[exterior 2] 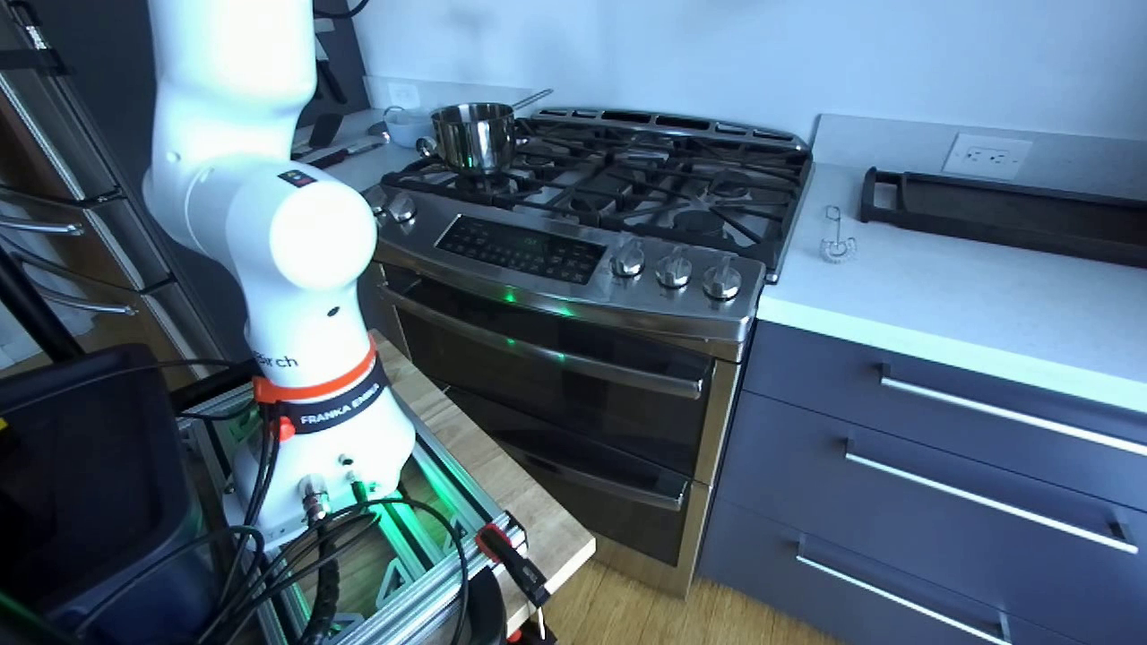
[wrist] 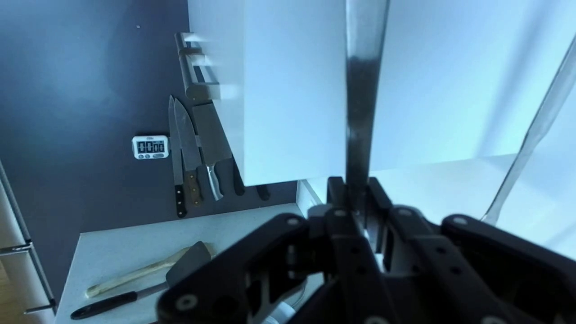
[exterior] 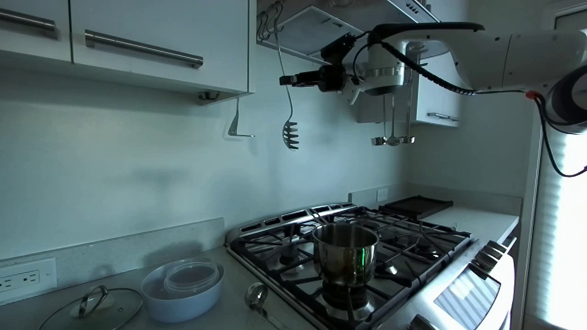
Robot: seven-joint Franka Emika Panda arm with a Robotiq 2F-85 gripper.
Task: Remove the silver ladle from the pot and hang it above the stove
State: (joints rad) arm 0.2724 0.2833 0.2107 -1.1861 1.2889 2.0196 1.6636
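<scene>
Jaws closed on a slim metal handle, the gripper [wrist: 357,193] holds the ladle [wrist: 361,103] up beside the left edge of the hood [exterior: 316,34]. The ladle hangs nearly upright, its pronged head below the gripper and its upper end among a row of hooks [exterior: 270,20]; whether it is hooked cannot be told. To its left hangs a turner [exterior: 233,129]; three more utensils [exterior: 393,141] hang to the right, past the white arm [exterior: 486,59]. Lower down, the pot [exterior: 345,266] sits on the near left burner of the stove [exterior 2: 573,306], its handle toward the far wall [exterior: 316,181]. On the left counter [exterior: 236,279] are a bowl [exterior: 181,306] with a clear tub [exterior: 183,288] inside, a glass lid [exterior: 117,309] and, close to the stove, a round-bowled spoon [exterior: 256,295]. A black tray [exterior 2: 1013,215] and a small whisk [exterior 2: 836,251] lie on the right counter [exterior 2: 941,296]. Knives [wrist: 185,139] and a timer [wrist: 150,147] line the dark wall [wrist: 90,90] at far left, above a spatula [wrist: 191,264] and a wooden utensil [wrist: 139,273].
</scene>
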